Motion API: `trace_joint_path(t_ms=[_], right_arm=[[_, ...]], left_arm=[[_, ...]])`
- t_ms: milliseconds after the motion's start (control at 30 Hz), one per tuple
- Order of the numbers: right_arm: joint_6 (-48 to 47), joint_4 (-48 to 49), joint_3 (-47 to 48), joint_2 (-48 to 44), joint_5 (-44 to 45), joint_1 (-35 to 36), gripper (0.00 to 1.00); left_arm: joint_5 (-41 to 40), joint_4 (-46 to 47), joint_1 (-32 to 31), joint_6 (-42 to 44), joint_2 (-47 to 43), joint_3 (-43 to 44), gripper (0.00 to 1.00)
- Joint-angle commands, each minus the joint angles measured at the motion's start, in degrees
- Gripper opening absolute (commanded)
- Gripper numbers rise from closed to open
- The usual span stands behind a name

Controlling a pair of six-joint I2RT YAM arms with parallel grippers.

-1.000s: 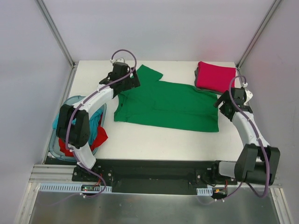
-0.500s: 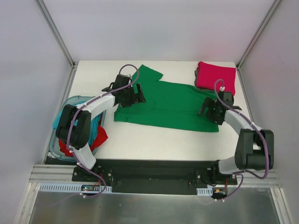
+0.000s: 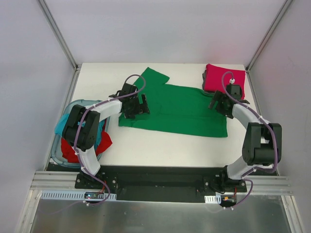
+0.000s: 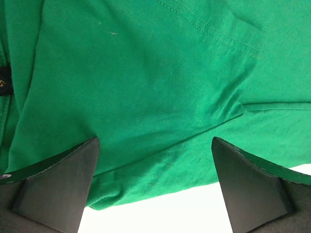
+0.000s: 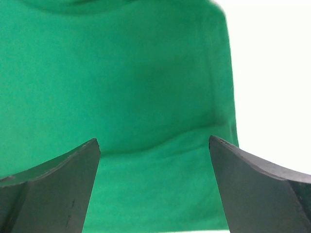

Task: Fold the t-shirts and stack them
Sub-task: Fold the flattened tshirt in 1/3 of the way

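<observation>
**Both jaws wide open over the green shirt**

I hold my left jaws and my right jaws spread as wide as they go, with nothing gripped in either. They are at opposite ends of the green shirt (image 3: 180, 110), which lies flat across the middle of the table (image 3: 160, 145). Seen from above, my left arm (image 3: 104, 108) reaches to the shirt's 9 o'clock end and my right arm (image 3: 245, 116) to its 3 o'clock end. One sleeve points toward 12 o'clock.

Each wrist camera shows green cloth between the two tips, with white table past the shirt's edge. I cannot tell whether the tips touch the cloth.

A folded crimson-pink shirt (image 3: 224, 79) sits at the table's 1 o'clock corner, just beside the green shirt and near my right jaws. At 8 o'clock a pale-blue tub (image 3: 55, 156) holds a teal shirt (image 3: 60, 125) and a red shirt (image 3: 104, 141). The red one spills over the rim toward the green shirt.
</observation>
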Motion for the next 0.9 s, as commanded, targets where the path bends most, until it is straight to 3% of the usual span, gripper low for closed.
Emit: trace_joint_path(t_ms=[0, 100, 400, 633, 867], right_arm=[[1.05, -4.75, -5.49, -8.03, -0.53, 3.3, 0.96], [1.14, -6.51, -9.1, -9.1, -7.66, 6.81, 0.96], [4.74, -12.13, -12.61, -5.4, -2.74, 9.63, 0.96], [8.79, -16.79, -22.9, -17.43, 2.35, 9.63, 0.96], [13.0, -22.67, -29.58, -29.82, 3.13, 9.63, 0.96]], left_arm=[[-0.78, 0.07, -0.15, -0.82, -1.11, -1.64, 0.99], [-0.86, 0.16, -0.15, -1.79, -1.46, -3.49, 0.99], [-0.69, 0.07, -0.24, -4.6, -4.53, -12.44, 0.99], [0.99, -1.33, -2.61, -10.74, -16.04, -27.28, 0.99], [-5.42, -8.0, -12.96, -17.25, -27.46, -35.57, 0.99]])
